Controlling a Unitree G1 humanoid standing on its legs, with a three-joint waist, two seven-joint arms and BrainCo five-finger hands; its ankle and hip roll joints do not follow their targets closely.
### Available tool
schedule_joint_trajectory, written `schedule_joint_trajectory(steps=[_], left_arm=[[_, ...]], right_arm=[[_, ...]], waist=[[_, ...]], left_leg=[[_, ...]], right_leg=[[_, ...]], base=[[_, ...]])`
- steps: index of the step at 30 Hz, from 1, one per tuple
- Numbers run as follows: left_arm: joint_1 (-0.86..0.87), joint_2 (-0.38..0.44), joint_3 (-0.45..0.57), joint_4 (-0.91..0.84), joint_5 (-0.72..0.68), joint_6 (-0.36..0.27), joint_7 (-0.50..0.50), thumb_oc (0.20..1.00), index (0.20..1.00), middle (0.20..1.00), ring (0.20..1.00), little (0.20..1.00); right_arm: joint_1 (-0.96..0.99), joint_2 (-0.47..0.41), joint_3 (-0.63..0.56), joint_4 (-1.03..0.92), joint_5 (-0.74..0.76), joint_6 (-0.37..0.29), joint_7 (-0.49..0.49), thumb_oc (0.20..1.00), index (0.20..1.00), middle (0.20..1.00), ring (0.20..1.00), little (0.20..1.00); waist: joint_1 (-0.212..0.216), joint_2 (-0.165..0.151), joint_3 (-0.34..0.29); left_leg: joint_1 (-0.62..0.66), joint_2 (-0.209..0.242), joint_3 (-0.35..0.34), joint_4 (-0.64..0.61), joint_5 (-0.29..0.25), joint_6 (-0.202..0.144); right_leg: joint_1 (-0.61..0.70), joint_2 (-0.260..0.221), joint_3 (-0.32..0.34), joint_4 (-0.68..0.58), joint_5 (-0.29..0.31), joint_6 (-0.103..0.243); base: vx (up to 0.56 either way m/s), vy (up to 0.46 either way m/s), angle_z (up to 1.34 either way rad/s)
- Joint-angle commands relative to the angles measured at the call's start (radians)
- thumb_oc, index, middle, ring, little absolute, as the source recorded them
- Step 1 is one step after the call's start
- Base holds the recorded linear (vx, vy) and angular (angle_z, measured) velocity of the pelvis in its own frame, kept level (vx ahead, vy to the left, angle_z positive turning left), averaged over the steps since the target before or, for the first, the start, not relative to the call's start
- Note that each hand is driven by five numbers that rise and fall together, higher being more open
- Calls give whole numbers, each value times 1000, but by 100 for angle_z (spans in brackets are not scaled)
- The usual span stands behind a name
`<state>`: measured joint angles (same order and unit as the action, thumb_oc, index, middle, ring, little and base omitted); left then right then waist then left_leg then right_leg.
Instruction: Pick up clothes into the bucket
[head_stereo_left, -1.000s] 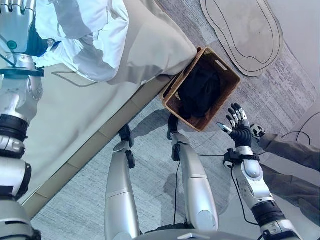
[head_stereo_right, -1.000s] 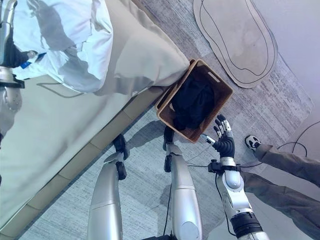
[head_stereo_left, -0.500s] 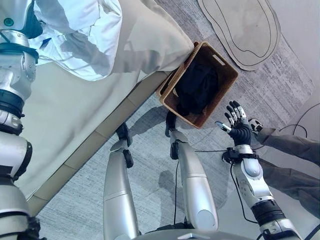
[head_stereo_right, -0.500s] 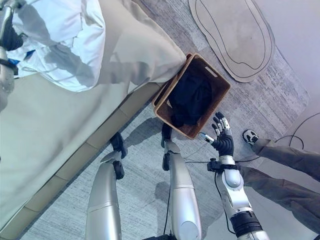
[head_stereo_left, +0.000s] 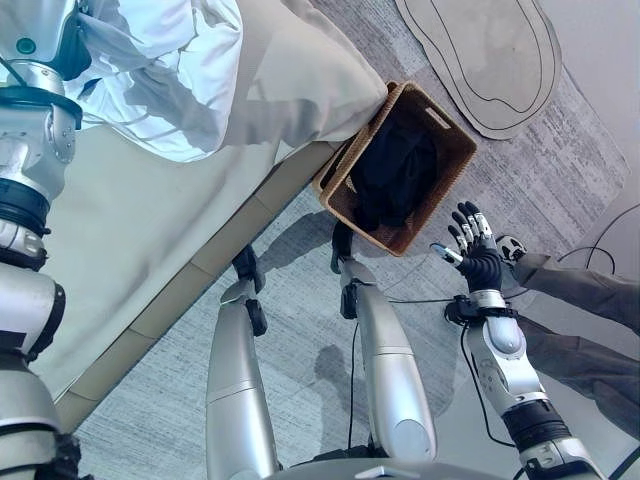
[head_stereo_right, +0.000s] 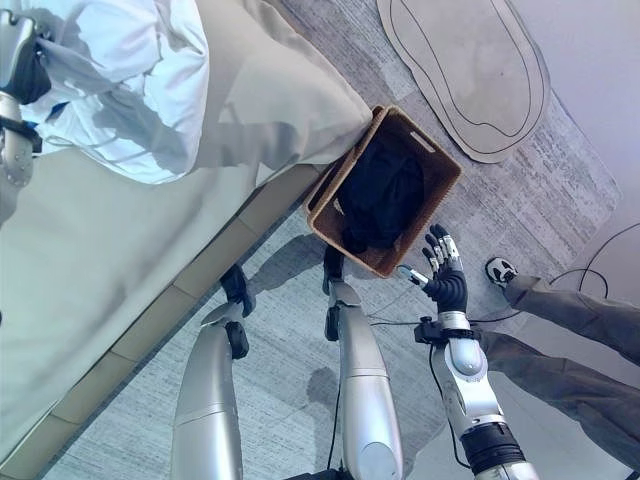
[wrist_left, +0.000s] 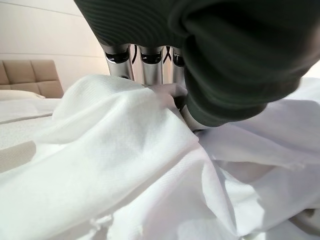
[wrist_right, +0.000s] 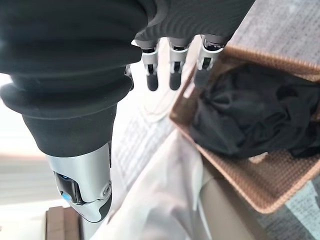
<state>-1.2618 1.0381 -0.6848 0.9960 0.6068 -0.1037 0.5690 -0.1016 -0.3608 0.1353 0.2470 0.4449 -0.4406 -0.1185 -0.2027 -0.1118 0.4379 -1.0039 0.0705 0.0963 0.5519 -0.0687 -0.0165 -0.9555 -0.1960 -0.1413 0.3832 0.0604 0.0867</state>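
Note:
A white garment (head_stereo_left: 170, 80) lies crumpled on the beige bed (head_stereo_left: 150, 230) at the upper left. My left hand (head_stereo_left: 40, 25) rests at its far left edge. In the left wrist view its fingers (wrist_left: 150, 70) run down into the white cloth (wrist_left: 125, 165) and their tips are hidden. The brown woven basket (head_stereo_left: 455, 140) stands on the floor by the bed's corner with black clothing (head_stereo_left: 395, 170) inside. My right hand (head_stereo_left: 478, 255) is open above the floor just beside the basket's near right corner, fingers (wrist_right: 172, 70) straight and holding nothing.
The beige corner of the bed is next to the basket. An oval rug (head_stereo_left: 490, 60) covers the floor beyond it. A person's grey trouser leg (head_stereo_left: 580, 290) and shoe (head_stereo_left: 510, 245) are close to my right hand.
The view has shifted a little. My left hand has moved down into the white garment. The right hand and the basket stay as they were.

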Motion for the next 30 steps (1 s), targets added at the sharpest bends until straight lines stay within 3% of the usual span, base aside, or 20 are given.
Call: schedule_joint_trajectory(steps=[1, 7, 9, 10, 11, 16, 23, 30], left_arm=[[74, 11, 60, -40, -20, -13, 16, 200, 200, 200, 200, 200], [153, -12, 143, -134, -47, -34, 20, 200, 200, 200, 200, 200], [334, -48, 303, -350, -55, -73, 33, 200, 200, 200, 200, 200], [343, -48, 310, -355, -54, -72, 31, 200, 200, 200, 200, 200], [388, -65, 350, -412, -53, -83, 32, 200, 200, 200, 200, 200], [607, -191, 517, -647, -55, -147, 27, 200, 200, 200, 200, 200], [737, -327, 583, -828, -106, -223, 14, 200, 200, 200, 200, 200], [803, -419, 568, -927, -182, -271, -13, 200, 200, 200, 200, 200]], right_arm=[[58, -38, -3, -43, 29, -48, -1, 1000, 1000, 1000, 1000, 1000], [63, -34, -5, -37, 25, -44, 0, 1000, 1000, 1000, 1000, 1000], [63, -18, -21, -26, 16, -38, -8, 1000, 1000, 1000, 1000, 1000], [64, -20, -18, -26, 16, -37, -8, 1000, 1000, 1000, 1000, 1000], [62, -14, -28, -24, 12, -35, -10, 1000, 1000, 1000, 1000, 1000], [56, -2, -50, -13, -1, -24, -19, 1000, 1000, 1000, 1000, 1000], [63, 11, -58, -9, -4, -18, -21, 1000, 1000, 1000, 1000, 1000], [67, 21, -45, 10, -2, -7, -25, 1000, 1000, 1000, 1000, 1000]], waist=[[-16, 37, -105], [-6, 40, -108], [15, 40, -104], [16, 45, -110], [23, 41, -104], [48, 44, -107], [70, 45, -112], [89, 44, -121]], left_leg=[[-13, 24, -44, -8, -26, -16], [3, 20, -48, -15, -24, -15], [22, 7, -44, -38, 10, -8], [35, 12, -51, -38, -18, -16], [31, 6, -44, -42, 10, -8], [94, -4, -51, -73, 14, -8], [175, -14, -59, -117, 25, -14], [265, -21, -74, -171, 48, -21]], right_leg=[[51, -68, 57, -135, 92, 137], [59, -73, 49, -125, 87, 137], [78, -87, 36, -129, 101, 126], [88, -79, 40, -124, 78, 134], [87, -88, 33, -128, 97, 124], [142, -89, 21, -129, 84, 115], [224, -91, 2, -154, 78, 111], [313, -95, -25, -170, 71, 107]], base=[[0, 0, 0], [0, 0, 0], [-38, -4, 0], [-76, -8, 1], [-1, -16, 4], [-12, -19, 10], [4, -23, 8], [17, -39, 7]])
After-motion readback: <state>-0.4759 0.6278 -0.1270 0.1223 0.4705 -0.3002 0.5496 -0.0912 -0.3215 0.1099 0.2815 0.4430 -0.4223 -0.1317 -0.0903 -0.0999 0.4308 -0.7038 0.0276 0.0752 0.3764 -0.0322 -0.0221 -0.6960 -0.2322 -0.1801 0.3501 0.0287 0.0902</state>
